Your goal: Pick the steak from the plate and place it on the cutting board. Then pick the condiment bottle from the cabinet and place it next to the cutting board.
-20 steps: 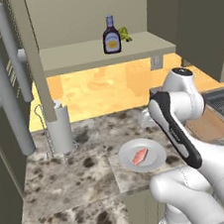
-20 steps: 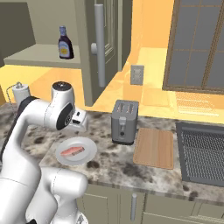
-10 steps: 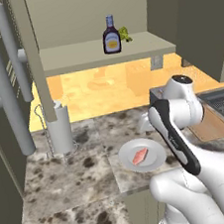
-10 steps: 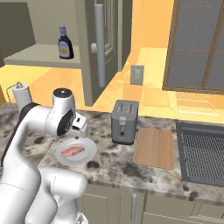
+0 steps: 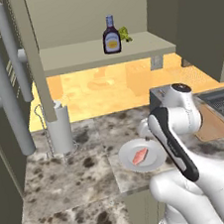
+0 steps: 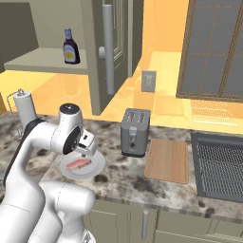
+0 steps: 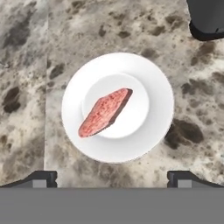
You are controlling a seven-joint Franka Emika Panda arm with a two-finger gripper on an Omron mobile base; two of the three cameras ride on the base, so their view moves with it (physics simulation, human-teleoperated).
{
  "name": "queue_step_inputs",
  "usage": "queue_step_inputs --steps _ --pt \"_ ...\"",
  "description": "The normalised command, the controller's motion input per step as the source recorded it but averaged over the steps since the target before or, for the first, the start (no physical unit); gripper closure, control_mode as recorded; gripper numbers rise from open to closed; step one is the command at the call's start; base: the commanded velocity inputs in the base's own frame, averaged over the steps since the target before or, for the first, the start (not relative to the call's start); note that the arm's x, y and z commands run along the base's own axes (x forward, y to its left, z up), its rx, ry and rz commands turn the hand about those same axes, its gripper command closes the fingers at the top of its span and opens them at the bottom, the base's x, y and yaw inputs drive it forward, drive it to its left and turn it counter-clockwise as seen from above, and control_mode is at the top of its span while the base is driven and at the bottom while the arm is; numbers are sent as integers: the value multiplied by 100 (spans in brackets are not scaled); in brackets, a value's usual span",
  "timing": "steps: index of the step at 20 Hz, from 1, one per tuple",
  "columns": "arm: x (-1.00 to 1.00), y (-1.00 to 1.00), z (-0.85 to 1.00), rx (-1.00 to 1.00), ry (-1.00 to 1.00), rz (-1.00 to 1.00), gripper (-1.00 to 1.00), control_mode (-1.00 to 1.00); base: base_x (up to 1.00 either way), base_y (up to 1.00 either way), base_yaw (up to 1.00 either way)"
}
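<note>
Left base view: the steak [image 5: 140, 156] lies on the plate [image 5: 128, 160] near the front edge of the marbled counter [image 5: 67, 175], with the arm's elbow just to its right. Compared with a second ago the wrist has dropped and swung closer over the plate, so the reach for the first pick looks under way. The condiment bottle [image 5: 111, 35] stands untouched on the cabinet [image 5: 96, 51] shelf, far behind, beside a small green vegetable [image 5: 124, 34].

Right base view: the gripper [image 6: 87, 148] hangs just above the plate [image 6: 97, 166], though the wrist hides the finger tips here, so contact is hard to judge. The steak [image 6: 77, 164] has not moved. The cutting board [image 6: 166, 160] waits bare to the right, past the toaster [image 6: 134, 132].

Hand view: the finger tips stand wide apart, holding nothing, with the steak [image 7: 105, 112] lying diagonally mid-plate [image 7: 153, 83] ahead. The jaws are spread and nearly centred; a descent remains before closing.
</note>
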Motion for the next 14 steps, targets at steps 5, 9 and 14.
queue_step_inputs --steps 5,9,14 --pt "2 9 -25 0 0 -6 -100 -100 0 0 0" --pt "3 11 -24 0 1 -7 -100 -100 0 0 0" --pt "7 8 -26 0 0 -7 -100 -100 0 0 0"
